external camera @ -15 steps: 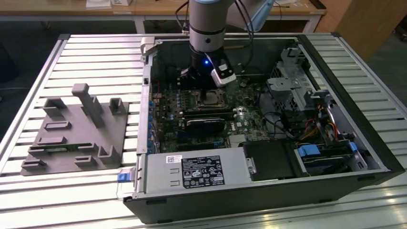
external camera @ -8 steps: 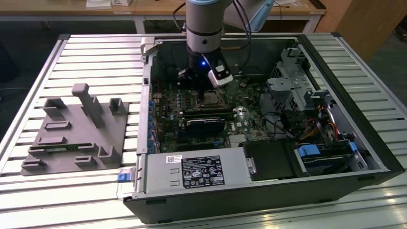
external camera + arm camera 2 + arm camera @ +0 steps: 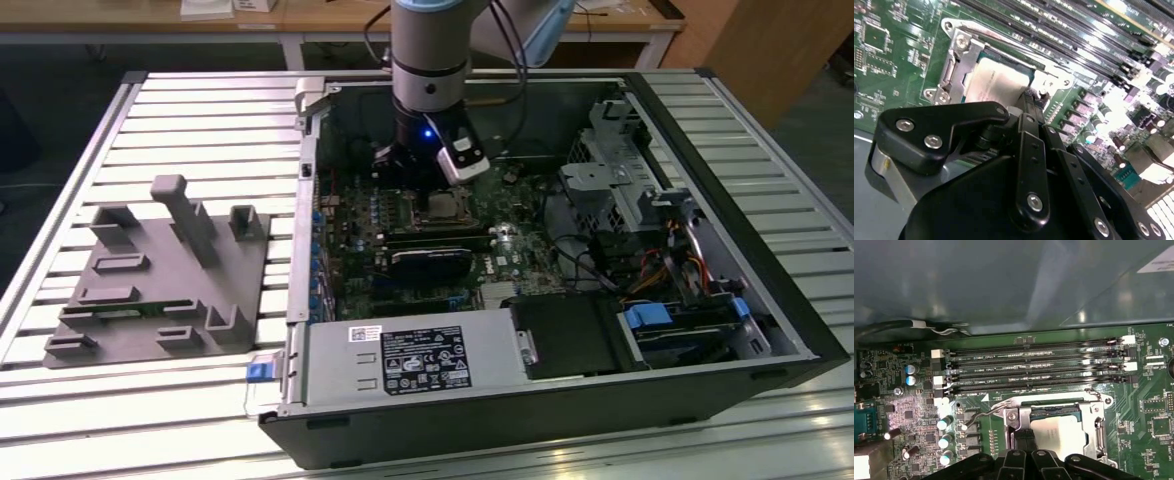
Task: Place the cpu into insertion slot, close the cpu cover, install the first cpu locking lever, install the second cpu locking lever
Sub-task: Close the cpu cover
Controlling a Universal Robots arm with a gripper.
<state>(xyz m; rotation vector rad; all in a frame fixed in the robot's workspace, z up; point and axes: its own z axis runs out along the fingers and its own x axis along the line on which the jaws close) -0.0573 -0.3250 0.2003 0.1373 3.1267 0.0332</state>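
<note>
- First wrist view: your gripper point(image 3: 1025, 434), fingers pressed together, sits at the edge of the cpu cover point(image 3: 1098, 427), beside the cpu point(image 3: 1061, 434).
- Computer case point(image 3: 534, 415) lies on the slatted worktop point(image 3: 200, 120).

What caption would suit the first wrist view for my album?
Pincer tips at the edge of the cpu cover, which lies over the silvery cpu.

A robotics lab or workshop is suggested by the slatted aluminium table point(image 3: 200, 110), on which an opened computer case point(image 3: 534, 415) and a grey moulded fixture point(image 3: 147, 290) are laid beneath a robot arm point(image 3: 430, 60), with wooden tables point(image 3: 334, 20) set behind.
</note>
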